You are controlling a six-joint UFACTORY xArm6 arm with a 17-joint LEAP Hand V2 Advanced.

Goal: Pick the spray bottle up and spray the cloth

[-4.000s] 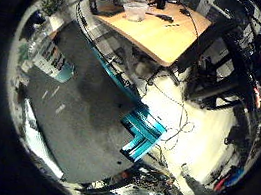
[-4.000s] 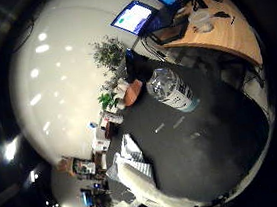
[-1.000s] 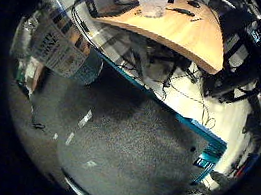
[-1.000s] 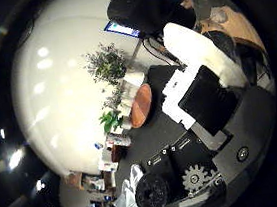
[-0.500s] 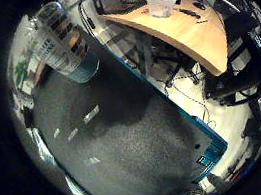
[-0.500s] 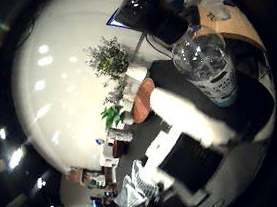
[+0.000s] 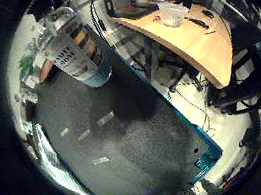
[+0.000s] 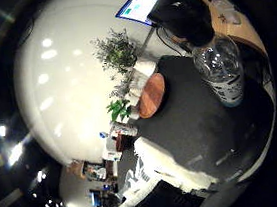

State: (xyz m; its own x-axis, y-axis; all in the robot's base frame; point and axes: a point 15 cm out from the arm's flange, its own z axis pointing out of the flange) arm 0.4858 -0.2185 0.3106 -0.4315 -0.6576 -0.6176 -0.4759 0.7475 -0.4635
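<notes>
An office-like lab: a wooden desk (image 7: 192, 35), monitors (image 8: 140, 6), and potted plants (image 8: 116, 50) along a white wall.

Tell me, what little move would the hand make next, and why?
Probably move closer to the spray bottle. It stands upright on the dark mat, apart from the hand, whose white finger shows near the view's edge, touching nothing. A cloth is in sight.

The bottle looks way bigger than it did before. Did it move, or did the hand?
The hand moved; the bottle did not. It stands upright on the same dark mat, and the palm has come closer, so it fills more of both views. The fingers that crossed in front a second ago have drawn back. Nothing is held yet. The wooden desk is unchanged.
</notes>
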